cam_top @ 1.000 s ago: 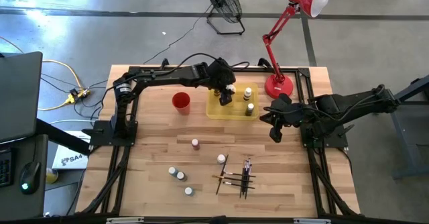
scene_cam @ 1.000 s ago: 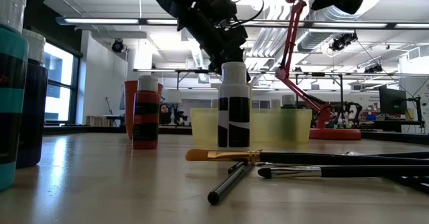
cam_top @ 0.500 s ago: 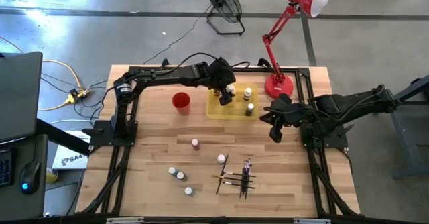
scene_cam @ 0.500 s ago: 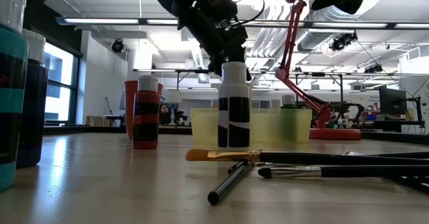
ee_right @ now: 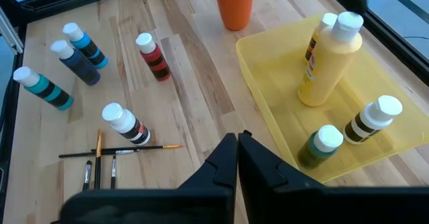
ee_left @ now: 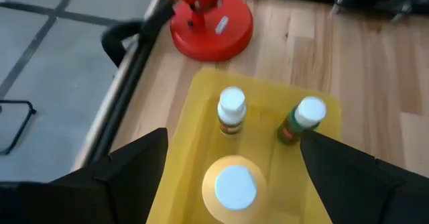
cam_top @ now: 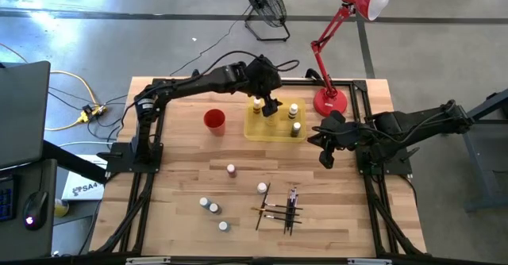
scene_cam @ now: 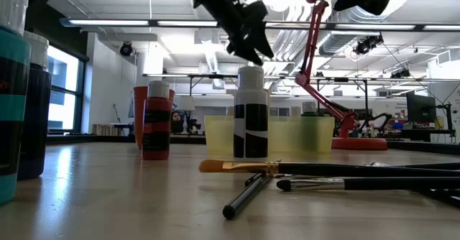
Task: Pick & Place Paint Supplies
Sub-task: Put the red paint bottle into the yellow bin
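Four bottles upright inside the yellow tray [ee_right: 268, 83]: a tall yellow bottle [ee_right: 328, 60] toward the far side with a small amber one beside it, a green bottle [ee_right: 320, 147] and a dark striped bottle [ee_right: 371, 123] beside each other nearer the lamp side. Three of them from the left wrist: yellow bottle's white cap [ee_left: 234, 187] right below the camera, the other two caps beyond. Judged as already sorted, standing so as to leave floor space for more.

Outside the tray, loose on the wooden table [cam_top: 182, 178]: a red bottle [ee_right: 153, 56] nearest the orange cup [ee_right: 234, 3], three blue and teal bottles [ee_right: 70, 56] in a cluster further out, a black-and-white bottle [ee_right: 126, 125] just beside the paintbrushes [cam_top: 279, 208], which lie crossed in a small heap. All yet to be moved, so nearly half of the bottles done and no brush.

Left gripper [cam_top: 268, 106] hovering above the tray over the yellow bottle, fingers [ee_left: 362, 177] spread wide and holding nothing; bottle standing free beneath, apparently just set down, with clearance for a straight lift away.

Right gripper [cam_top: 325, 158] parked off the tray's edge near the red lamp [cam_top: 329, 98], fingers pressed together and empty, waiting
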`<state>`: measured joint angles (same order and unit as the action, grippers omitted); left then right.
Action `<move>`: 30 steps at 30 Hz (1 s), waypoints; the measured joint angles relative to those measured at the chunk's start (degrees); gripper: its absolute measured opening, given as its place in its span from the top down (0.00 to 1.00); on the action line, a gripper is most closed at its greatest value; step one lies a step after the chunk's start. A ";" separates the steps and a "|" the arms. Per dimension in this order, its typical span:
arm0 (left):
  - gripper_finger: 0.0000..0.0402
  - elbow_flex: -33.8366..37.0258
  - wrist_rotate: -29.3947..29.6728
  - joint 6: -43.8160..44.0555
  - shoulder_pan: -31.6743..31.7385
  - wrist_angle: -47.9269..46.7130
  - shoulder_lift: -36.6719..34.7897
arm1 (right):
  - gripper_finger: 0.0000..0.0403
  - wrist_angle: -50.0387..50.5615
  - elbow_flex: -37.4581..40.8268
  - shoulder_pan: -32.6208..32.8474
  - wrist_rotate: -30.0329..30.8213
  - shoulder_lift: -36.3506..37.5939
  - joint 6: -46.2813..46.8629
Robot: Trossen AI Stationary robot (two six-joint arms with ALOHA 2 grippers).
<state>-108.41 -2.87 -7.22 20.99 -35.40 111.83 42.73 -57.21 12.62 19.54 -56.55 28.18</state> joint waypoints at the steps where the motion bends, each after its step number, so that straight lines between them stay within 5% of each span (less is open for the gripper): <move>1: 0.17 -1.03 0.00 0.02 0.00 -0.76 0.00 | 0.99 -0.01 0.00 0.00 0.01 0.00 0.00; 14: 0.17 -11.98 -4.30 3.10 -1.48 -9.54 -0.11 | 0.99 -0.01 0.00 0.00 -0.01 0.00 0.11; 23: 0.17 -15.38 -4.23 3.12 -4.17 -23.74 -0.11 | 0.99 -0.01 0.00 0.01 -0.21 -0.01 0.38; 30: 0.17 -15.68 -3.75 1.22 -8.31 -25.58 -3.58 | 0.99 0.05 0.00 0.00 -0.21 -0.02 0.42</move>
<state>-124.10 -6.62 -6.00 12.68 -60.98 108.25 42.78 -57.21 12.62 19.33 -56.58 28.60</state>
